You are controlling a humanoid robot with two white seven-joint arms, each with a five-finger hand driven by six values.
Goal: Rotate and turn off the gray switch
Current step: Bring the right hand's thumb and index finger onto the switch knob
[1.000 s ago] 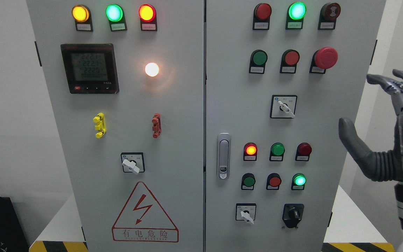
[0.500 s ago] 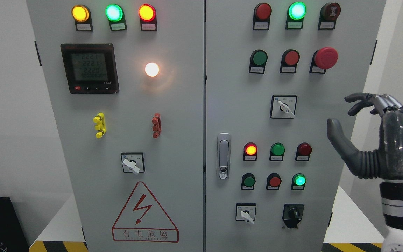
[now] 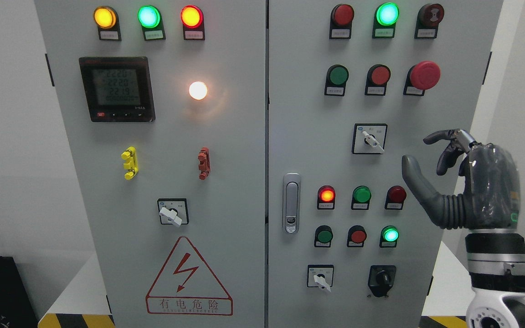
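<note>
A right hand (image 3: 465, 182) is held up in front of the right edge of the electrical cabinet (image 3: 244, 159), its thumb stretched toward the panel and its fingers (image 3: 445, 150) bent forward above it, apart and holding nothing. That posture is judged to be a pre-shape for pinching a knob handle, since thumb and fingers are set opposite each other with a gap between. No left hand is seen.

Three rotary switches with pale handles are counted: one on the left door (image 3: 172, 212), one mid-height on the right door, and one low on the right door (image 3: 320, 276). The gray switch (image 3: 370, 139) meant by the task is probably the mid-height one, as it is nearest the hand and roughly level with it, though this cannot be settled from the panel alone. Its handle is pointed down and to the right, and it is not yet touched. A fourth selector, black (image 3: 382, 279), is mounted low on the right.

Three lamps are lit along the top of the left door, plus one white lamp (image 3: 198, 90) beside the meter (image 3: 117, 89). On the right door one mushroom stop button (image 3: 424, 75) is counted.
</note>
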